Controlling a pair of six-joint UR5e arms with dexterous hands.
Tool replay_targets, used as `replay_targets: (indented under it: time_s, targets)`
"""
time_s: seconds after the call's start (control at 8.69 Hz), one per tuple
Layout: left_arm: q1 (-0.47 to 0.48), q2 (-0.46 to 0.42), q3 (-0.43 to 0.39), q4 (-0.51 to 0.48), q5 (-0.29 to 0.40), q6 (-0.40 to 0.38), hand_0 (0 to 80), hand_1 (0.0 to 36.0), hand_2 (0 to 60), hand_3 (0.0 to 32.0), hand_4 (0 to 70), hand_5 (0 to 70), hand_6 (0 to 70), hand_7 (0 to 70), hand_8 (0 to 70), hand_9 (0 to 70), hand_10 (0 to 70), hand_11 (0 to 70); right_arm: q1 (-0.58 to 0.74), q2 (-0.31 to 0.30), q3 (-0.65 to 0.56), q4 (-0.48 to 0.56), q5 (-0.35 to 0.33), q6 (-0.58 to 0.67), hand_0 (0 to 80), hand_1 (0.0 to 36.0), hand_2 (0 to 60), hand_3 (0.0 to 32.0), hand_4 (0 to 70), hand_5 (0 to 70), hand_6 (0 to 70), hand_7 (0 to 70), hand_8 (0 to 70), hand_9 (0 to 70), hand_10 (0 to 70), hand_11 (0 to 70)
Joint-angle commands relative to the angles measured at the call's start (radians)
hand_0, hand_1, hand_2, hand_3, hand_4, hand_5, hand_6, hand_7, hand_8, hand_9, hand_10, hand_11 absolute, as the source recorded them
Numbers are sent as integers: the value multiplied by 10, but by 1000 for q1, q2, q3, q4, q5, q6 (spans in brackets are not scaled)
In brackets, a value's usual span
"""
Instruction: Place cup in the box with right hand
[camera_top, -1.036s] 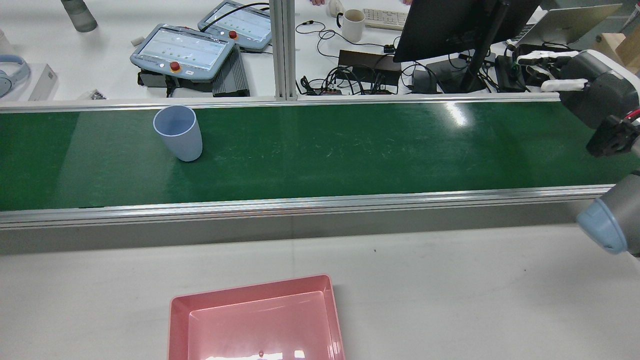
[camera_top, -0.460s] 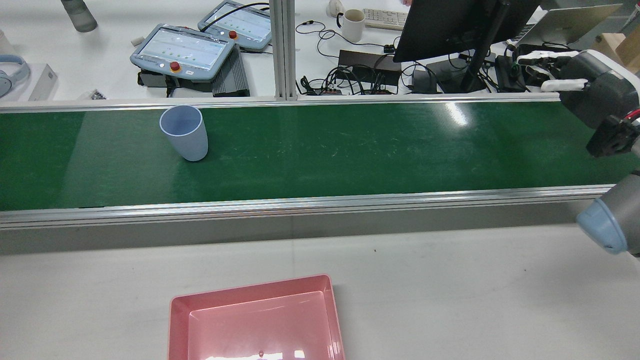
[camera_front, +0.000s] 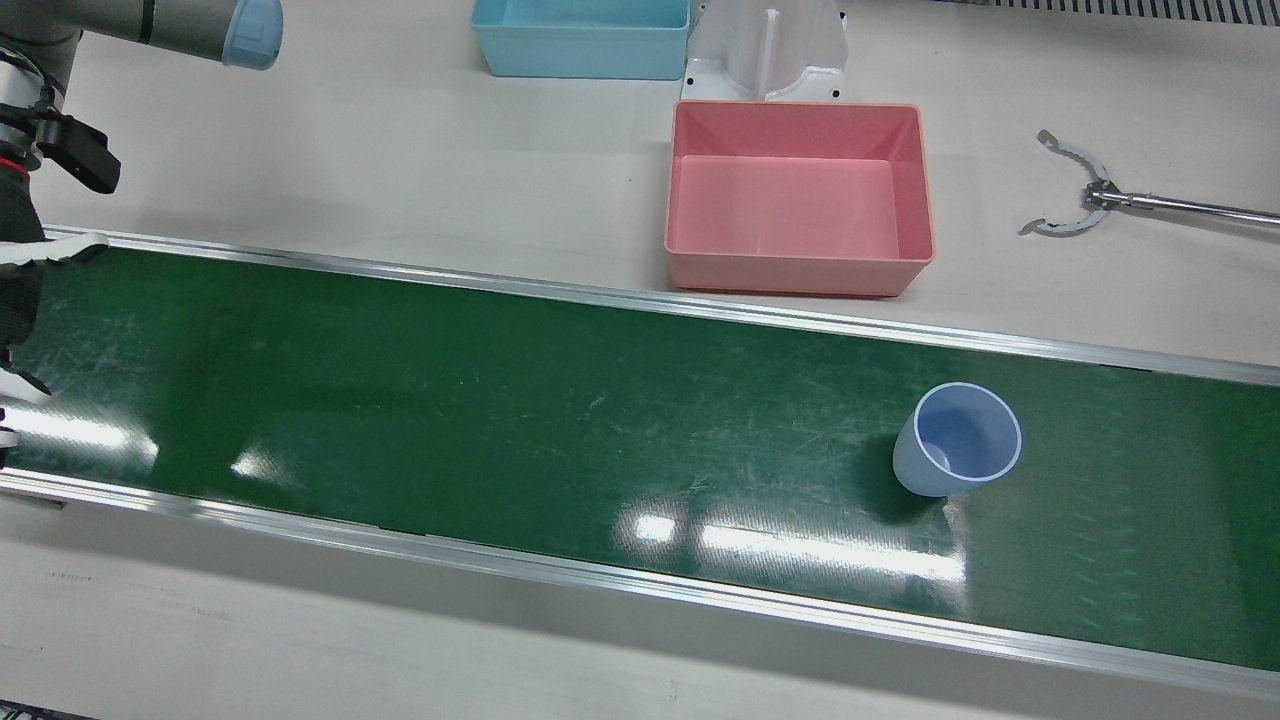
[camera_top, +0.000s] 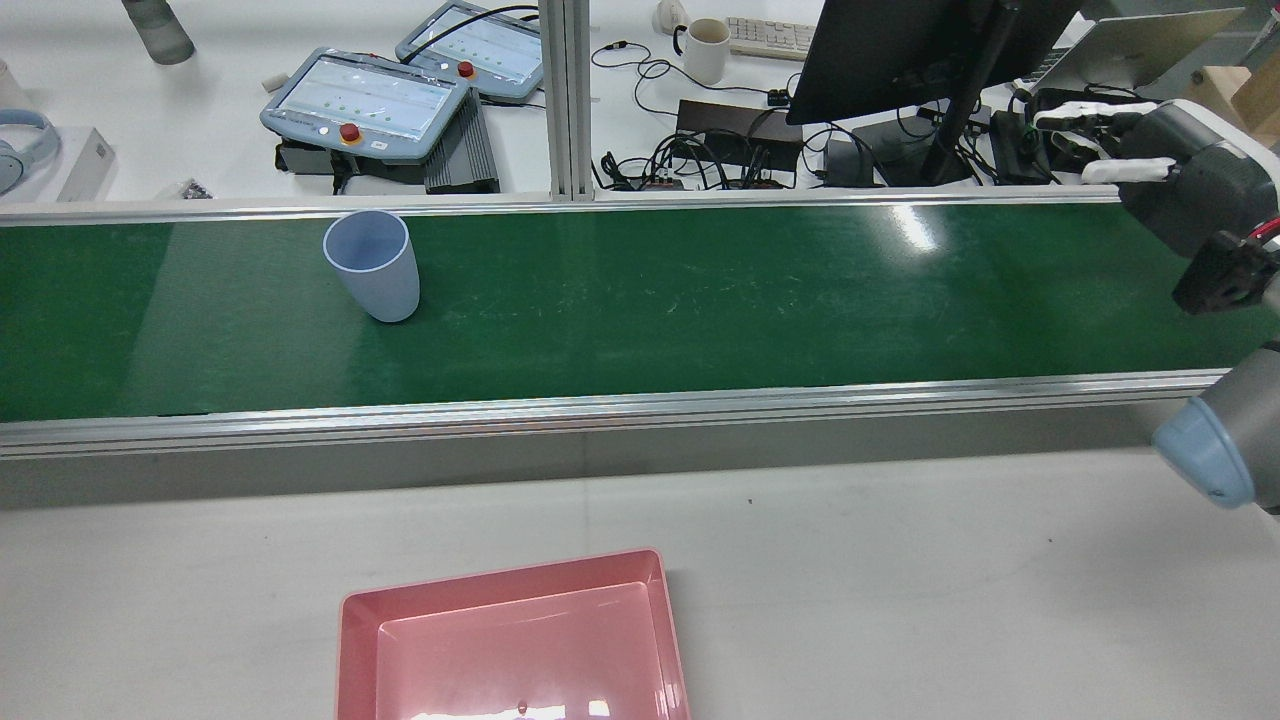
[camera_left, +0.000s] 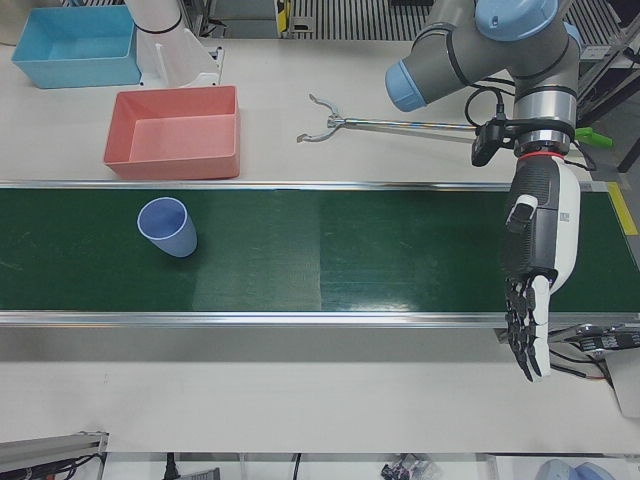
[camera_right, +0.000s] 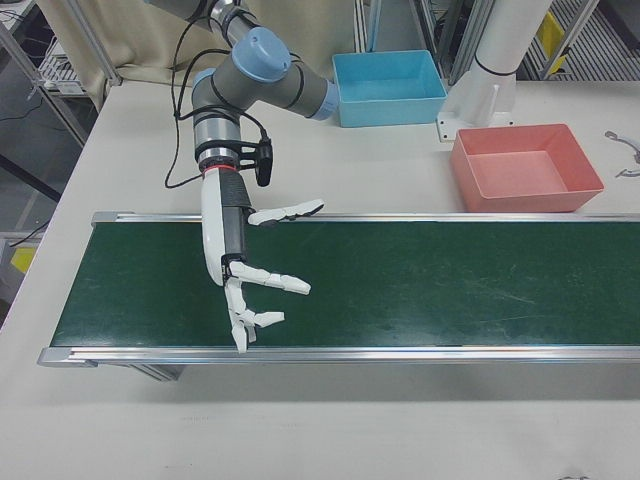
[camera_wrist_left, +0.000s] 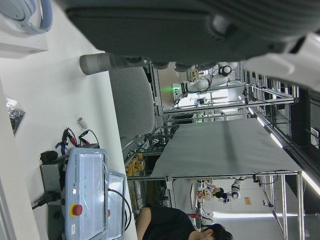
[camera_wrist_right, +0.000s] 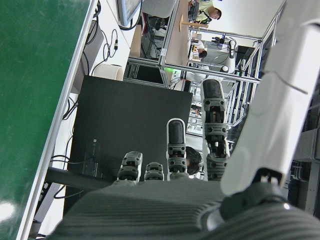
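— Where's the cup?

— I see the cup (camera_front: 958, 440) upright on the green belt (camera_front: 500, 400), on my left-arm side, well apart from the pink box (camera_front: 800, 195) on the table beyond the rail.

— And your hands?

— My right hand (camera_right: 240, 270) hangs over the far end of the belt, fingers (camera_right: 285, 212) spread, holding nothing. My left hand (camera_left: 535, 270) points nearly level out past the belt's edge — fingers straight and empty.

The only legible text is "UNIVERSAL ROBOTS", printed along the edge of the teach pendant (camera_wrist_left: 85, 192) in the left hand view, while the pendant screens (camera_top: 365, 95) in the rear view are too small to read.
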Motion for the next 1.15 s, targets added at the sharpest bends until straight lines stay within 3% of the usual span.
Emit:
replay_targets:
  time_s: [0.0, 1.04]
  targets:
    - [0, 0, 0, 0, 0, 0, 0, 0, 0, 0, 0, 0, 0, 0, 0, 0, 0, 0, 0, 0, -1, 0, 0, 0, 555, 94, 0, 0, 406, 45, 108, 463, 11, 87, 69, 115]
    - [0, 0, 0, 0, 0, 0, 0, 0, 0, 0, 0, 0, 0, 0, 0, 0, 0, 0, -9, 2, -2, 0, -11, 0, 557, 97, 0, 0, 402, 45, 107, 459, 11, 81, 68, 114]
